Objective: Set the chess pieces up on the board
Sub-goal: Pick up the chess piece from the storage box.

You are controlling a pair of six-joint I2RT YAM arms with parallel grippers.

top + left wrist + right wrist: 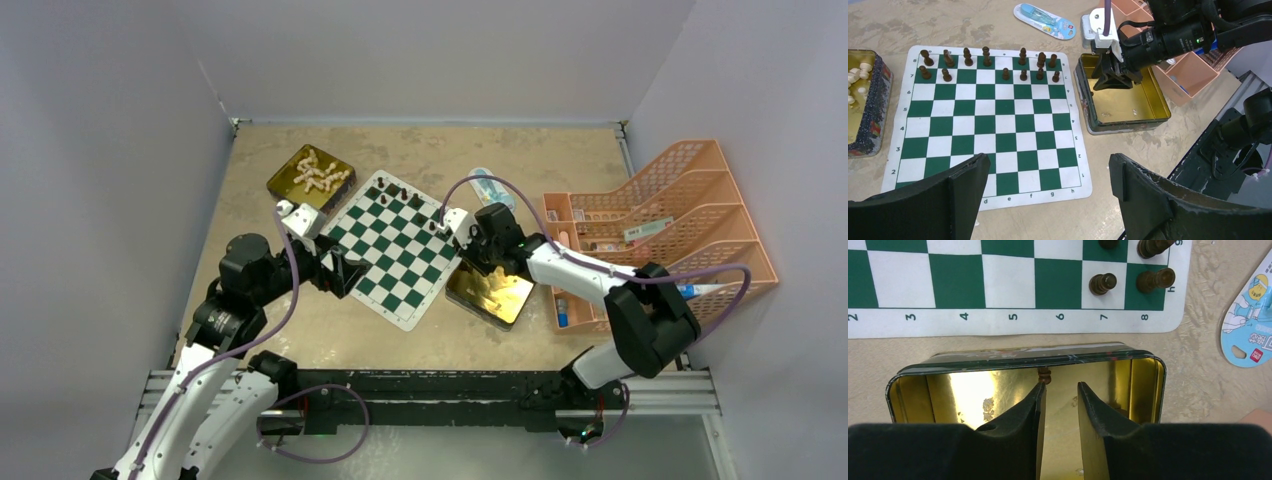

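The board (395,250) lies flat, mid-table. Dark brown chess pieces (985,56) stand in two rows along its far edge, four of them (1103,283) showing in the right wrist view. Cream pieces (318,172) fill a gold tin (285,185) at the back left. My right gripper (1060,385) is down inside a second gold tin (998,359) beside the board, jaws a little apart with nothing between them. One small brown piece (1044,375) leans on the tin's far wall at the left fingertip. My left gripper (1048,162) hovers wide open over the board's (993,125) left edge.
An orange desk organiser (660,220) with small items fills the right side. A blue and white packet (1045,20) lies behind the board's far right corner. Grey walls close the table in on three sides, and the arms' rail runs along the near edge.
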